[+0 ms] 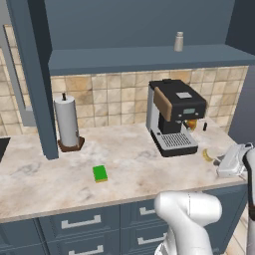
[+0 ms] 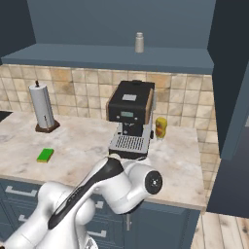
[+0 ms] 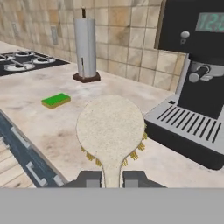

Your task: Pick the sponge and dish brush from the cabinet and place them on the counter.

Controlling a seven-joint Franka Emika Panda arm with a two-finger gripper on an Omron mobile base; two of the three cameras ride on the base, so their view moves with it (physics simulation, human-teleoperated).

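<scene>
The dish brush [image 3: 110, 129] has a round tan head fringed with yellow bristles, and its thin handle runs down between my fingertips. My gripper [image 3: 111, 178] is shut on that handle and holds the brush just above the counter [image 3: 48, 127], in front of the coffee machine. From the left base view the gripper [image 1: 217, 160] is at the counter's right front, with the brush head [image 1: 206, 155] showing as a yellowish crescent. The green sponge [image 1: 100, 173] [image 2: 45, 155] [image 3: 56, 100] lies flat on the counter [image 1: 50, 174], well to the left. The cabinet [image 1: 139, 57] stands open above.
A black coffee machine [image 1: 174, 117] [image 2: 130, 116] [image 3: 197, 87] stands at the back right, with a yellow item [image 2: 160, 127] beside it. A paper towel holder [image 1: 67, 122] [image 3: 85, 48] stands at the back left. A grey shaker [image 1: 179, 42] sits on the cabinet shelf. A stove [image 3: 22, 61] lies beyond the sponge.
</scene>
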